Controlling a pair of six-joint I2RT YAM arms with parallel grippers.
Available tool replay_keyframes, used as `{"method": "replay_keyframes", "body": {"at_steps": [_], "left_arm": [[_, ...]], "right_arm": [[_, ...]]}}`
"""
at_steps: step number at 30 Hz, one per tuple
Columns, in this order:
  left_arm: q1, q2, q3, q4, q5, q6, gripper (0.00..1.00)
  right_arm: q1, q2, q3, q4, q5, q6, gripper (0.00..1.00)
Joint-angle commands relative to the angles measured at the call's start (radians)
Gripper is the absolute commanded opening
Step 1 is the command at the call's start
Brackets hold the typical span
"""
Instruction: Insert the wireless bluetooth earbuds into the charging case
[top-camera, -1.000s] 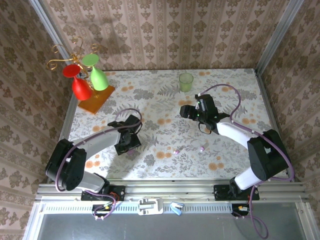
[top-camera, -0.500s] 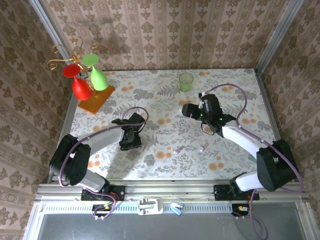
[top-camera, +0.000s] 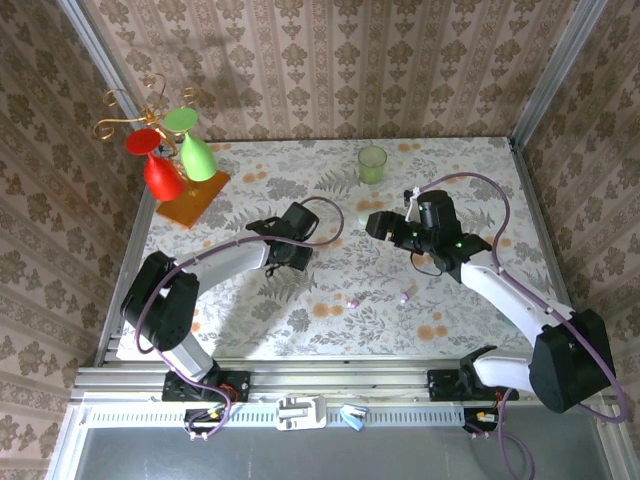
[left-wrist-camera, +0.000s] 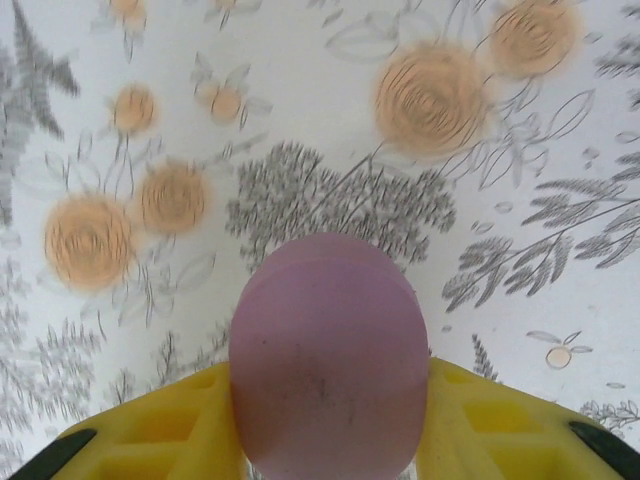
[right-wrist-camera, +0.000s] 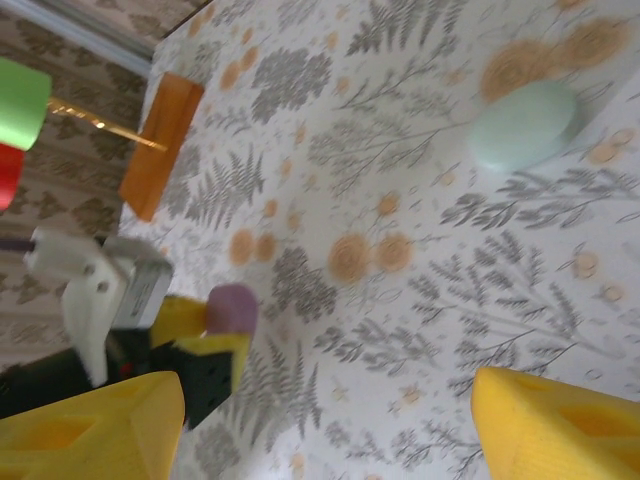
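My left gripper (top-camera: 303, 248) is shut on the pinkish-purple oval charging case (left-wrist-camera: 325, 350), which fills the gap between its yellow fingers (left-wrist-camera: 150, 430) above the flowered tablecloth. The right wrist view shows the same case (right-wrist-camera: 232, 308) in that gripper. Two tiny pinkish-purple earbuds (top-camera: 352, 302) (top-camera: 405, 297) lie on the table nearer the front, apart from both grippers. My right gripper (top-camera: 373, 222) hovers right of the left one, open, with nothing between its yellow fingers (right-wrist-camera: 560, 430).
A mint-green oval case (right-wrist-camera: 525, 125) lies on the cloth just beyond the right gripper. A green cup (top-camera: 372, 163) stands at the back centre. An orange stand with red and green glasses (top-camera: 175, 165) occupies the back left corner.
The left gripper has shut on the purple case and carried it right and toward the back. The right gripper has shifted slightly right and stays open.
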Motion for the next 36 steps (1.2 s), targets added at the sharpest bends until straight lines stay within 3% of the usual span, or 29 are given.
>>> {"method": "replay_keyframes", "body": {"at_steps": [1, 6, 10, 13, 18, 26, 34, 36], "left_arm": [[-0.005, -0.052, -0.002, 0.128, 0.095, 0.207, 0.38], [-0.003, -0.167, -0.107, 0.307, 0.334, 0.386, 0.36], [0.006, -0.241, -0.16, 0.39, 0.513, 0.465, 0.3], [0.006, -0.258, -0.172, 0.411, 0.581, 0.494, 0.29], [0.004, -0.266, -0.167, 0.397, 0.629, 0.513, 0.3], [0.005, -0.286, -0.189, 0.449, 0.677, 0.514, 0.29], [0.005, -0.294, -0.198, 0.453, 0.691, 0.522, 0.3], [0.008, -0.302, -0.209, 0.473, 0.692, 0.515, 0.32]], "right_arm": [[-0.003, -0.046, -0.022, -0.014, -0.095, 0.051, 0.76], [-0.003, -0.043, -0.06, 0.026, -0.116, 0.069, 0.74], [-0.003, -0.011, -0.082, 0.122, -0.208, 0.109, 0.73], [-0.002, 0.028, -0.09, 0.204, -0.294, 0.141, 0.72], [0.012, 0.089, -0.08, 0.331, -0.401, 0.219, 0.69], [0.077, 0.153, -0.031, 0.347, -0.423, 0.233, 0.61], [0.085, 0.18, -0.038, 0.367, -0.415, 0.255, 0.28], [0.086, 0.171, -0.036, 0.362, -0.411, 0.255, 0.24]]}}
